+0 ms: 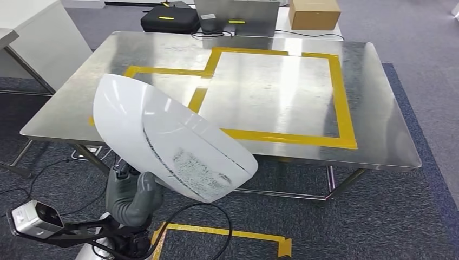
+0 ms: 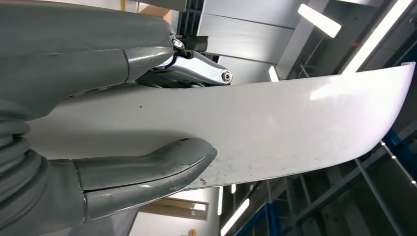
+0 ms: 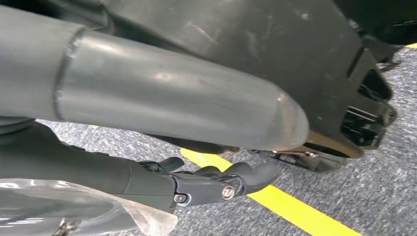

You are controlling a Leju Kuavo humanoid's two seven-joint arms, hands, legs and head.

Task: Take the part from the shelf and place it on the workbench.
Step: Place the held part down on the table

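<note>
Left hand (image 1: 130, 195): clamped on the lower edge of the white part (image 1: 168, 141), thumb on one face, fingers (image 2: 196, 69) on the other.
Right hand (image 3: 216, 184): hangs over the carpet, fingers curled in on nothing.
Part: carried upright in the air, just short of the tabletop (image 1: 379, 124).
Risk: a thin edge grip; the broad shell may swing or slip. Its leading edge may strike the tabletop rim.

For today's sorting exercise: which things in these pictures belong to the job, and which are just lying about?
Job:
part, white, held by the left hand
workbench, with yellow tape outlines

Lying about:
cardboard box
black bag
laptop
cables on the floor
</note>
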